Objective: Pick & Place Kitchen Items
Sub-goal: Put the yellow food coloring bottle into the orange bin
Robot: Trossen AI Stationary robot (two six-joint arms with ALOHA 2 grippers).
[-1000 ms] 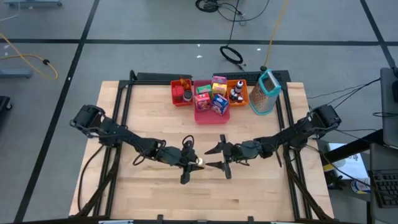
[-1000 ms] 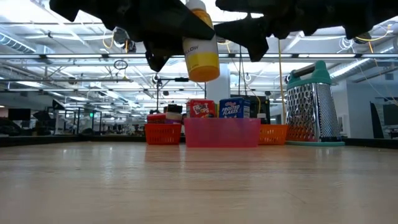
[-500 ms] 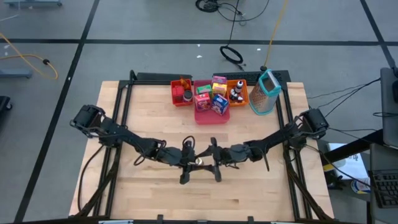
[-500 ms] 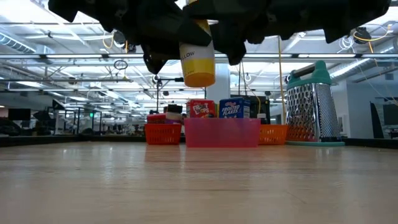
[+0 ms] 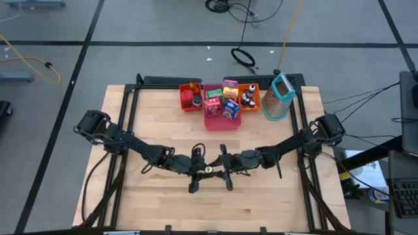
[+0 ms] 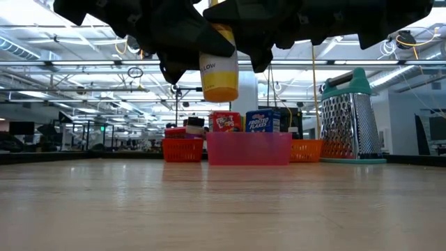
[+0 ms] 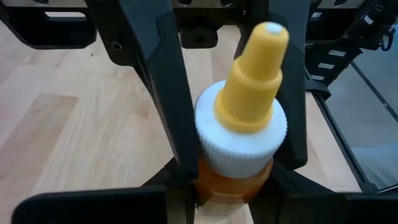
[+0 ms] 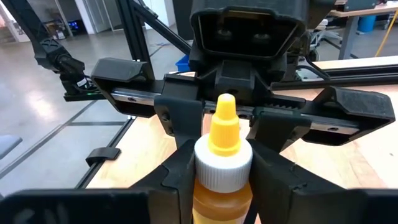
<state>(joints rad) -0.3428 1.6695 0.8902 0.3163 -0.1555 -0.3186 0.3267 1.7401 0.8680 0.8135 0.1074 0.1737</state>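
Item: yellow squeeze bottle (image 6: 219,72), midair over counter (image 5: 163,117), between both arms | left hand (image 5: 198,171) clamped on its body | right hand (image 5: 224,171) closed on it from opposite side | Handling: likely light, smooth, slightly squashy; grip the body below white cap (image 7: 241,137).

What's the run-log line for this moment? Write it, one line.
left gripper: shut on yellow bottle | right gripper: shut on same bottle | bottle: aloft over table, upright

Bottle (image 6: 219,66) between grippers, mid-table — trays (image 5: 213,119) behind, grater (image 5: 279,98) right.
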